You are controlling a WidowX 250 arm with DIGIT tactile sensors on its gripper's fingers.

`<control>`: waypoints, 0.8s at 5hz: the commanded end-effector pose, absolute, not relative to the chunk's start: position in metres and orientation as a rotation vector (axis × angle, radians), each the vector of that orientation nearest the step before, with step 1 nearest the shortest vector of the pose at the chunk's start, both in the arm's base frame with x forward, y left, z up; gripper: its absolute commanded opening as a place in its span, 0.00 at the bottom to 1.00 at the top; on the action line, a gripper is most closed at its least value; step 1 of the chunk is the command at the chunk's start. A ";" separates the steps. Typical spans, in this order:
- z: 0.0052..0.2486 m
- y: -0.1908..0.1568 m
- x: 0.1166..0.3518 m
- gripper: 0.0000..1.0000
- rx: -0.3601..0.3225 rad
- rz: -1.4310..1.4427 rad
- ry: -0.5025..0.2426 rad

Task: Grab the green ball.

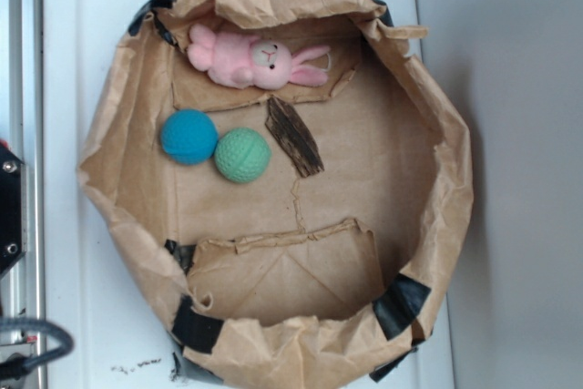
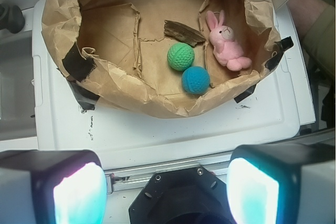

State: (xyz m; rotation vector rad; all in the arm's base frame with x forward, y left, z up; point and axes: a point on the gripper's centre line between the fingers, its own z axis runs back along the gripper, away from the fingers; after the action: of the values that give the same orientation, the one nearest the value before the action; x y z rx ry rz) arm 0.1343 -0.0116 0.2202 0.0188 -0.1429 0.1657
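The fingers [image 2: 79, 192] stand wide apart, holding nothing; the gripper [image 2: 167, 192] hangs outside the paper bag [image 1: 437, 116]. The green ball [image 1: 242, 155] lies on the bag floor, touching the blue ball [image 1: 189, 137]. Risk: a descending finger strikes the blue ball and scatters both. The bag's crumpled wall stands near the blue ball. Open floor lies on the green ball's other sides, though the bark piece [image 1: 294, 136] sits just beside it.

A white plastic surface [image 1: 82, 61] beside a grey wall [image 1: 510, 25].
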 end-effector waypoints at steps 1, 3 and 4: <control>0.203 -0.020 0.193 1.00 0.065 0.216 -0.246; 0.178 0.011 0.234 1.00 -0.063 -0.004 -0.127; 0.165 0.034 0.253 1.00 -0.091 -0.018 -0.092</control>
State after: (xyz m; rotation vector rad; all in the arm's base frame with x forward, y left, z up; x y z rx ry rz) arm 0.2487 0.0301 0.1512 -0.1010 -0.0343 -0.0252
